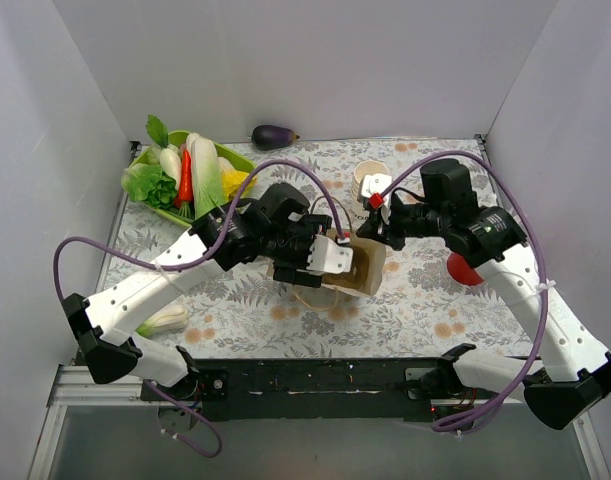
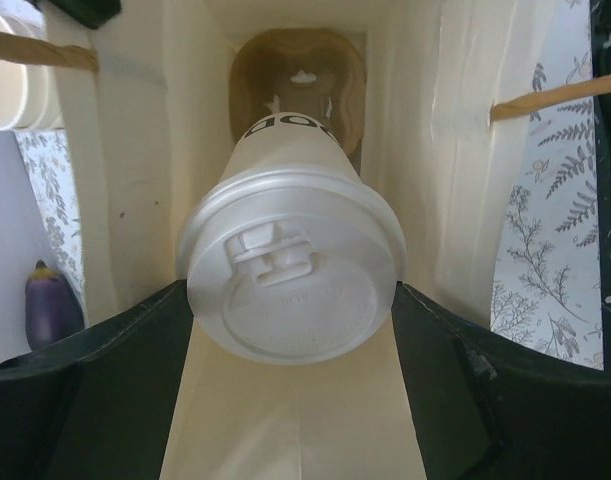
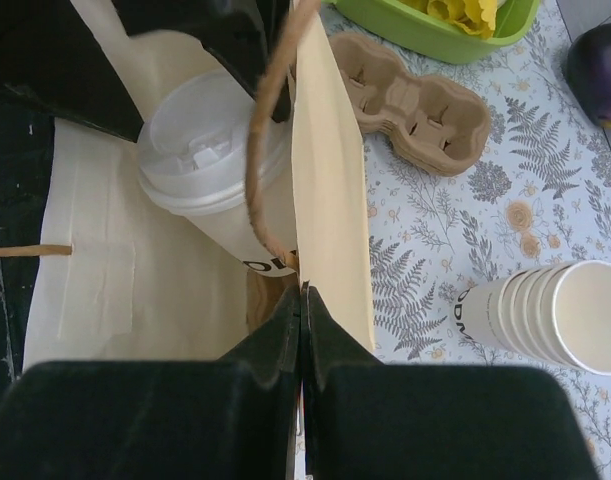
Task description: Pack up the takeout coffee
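Note:
The takeout coffee, a cream paper cup with dark print and a white lid, is held lid up inside a cream paper bag. Its base points at a brown cup carrier deep in the bag. My left gripper reaches into the bag's mouth, and its black fingers press the lid from both sides. My right gripper is shut on the bag's thin side wall, next to a brown twine handle. From above, both grippers meet at the bag, and the cup is hidden there.
A stack of lidless cups lies behind the bag, and a second brown carrier lies flat on the floral cloth. A green tray of vegetables sits back left. An eggplant is at the back wall. A round red thing sits under my right arm.

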### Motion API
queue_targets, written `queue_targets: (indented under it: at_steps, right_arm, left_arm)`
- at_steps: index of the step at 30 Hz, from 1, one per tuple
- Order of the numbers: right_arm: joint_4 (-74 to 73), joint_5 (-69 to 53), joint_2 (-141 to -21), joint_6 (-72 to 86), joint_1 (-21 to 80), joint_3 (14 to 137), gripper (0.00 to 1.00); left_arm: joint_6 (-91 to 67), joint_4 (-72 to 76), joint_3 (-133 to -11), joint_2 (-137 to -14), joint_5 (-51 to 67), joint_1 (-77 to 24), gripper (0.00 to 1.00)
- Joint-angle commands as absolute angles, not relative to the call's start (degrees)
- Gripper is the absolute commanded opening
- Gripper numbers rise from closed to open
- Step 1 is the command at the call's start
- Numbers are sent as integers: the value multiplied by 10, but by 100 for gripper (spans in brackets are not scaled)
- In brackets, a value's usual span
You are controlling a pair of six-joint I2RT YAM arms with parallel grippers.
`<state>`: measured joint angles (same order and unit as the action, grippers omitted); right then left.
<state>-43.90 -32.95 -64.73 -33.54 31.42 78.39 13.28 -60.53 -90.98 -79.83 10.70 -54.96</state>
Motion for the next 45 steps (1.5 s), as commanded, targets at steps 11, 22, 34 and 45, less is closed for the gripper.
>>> queue_targets:
  at_steps: [11,22,34,45]
  right_arm:
    - [-394,-259,-611,-314,388,749,1]
    - [-337,-220,-599,-259,392,710,1]
    - [-333,-242,-594,-241,409,699,1]
    - [-345,-260,-577,-248,408,686,1]
  left_arm:
    - [188,-580,-819,-754,25,-585,0]
    - [223,-554,-766,-725,14,-613,0]
    - [223,-511,-780,-763,-14,-614,0]
    - [155,-499,-804,-787,-27,-610,0]
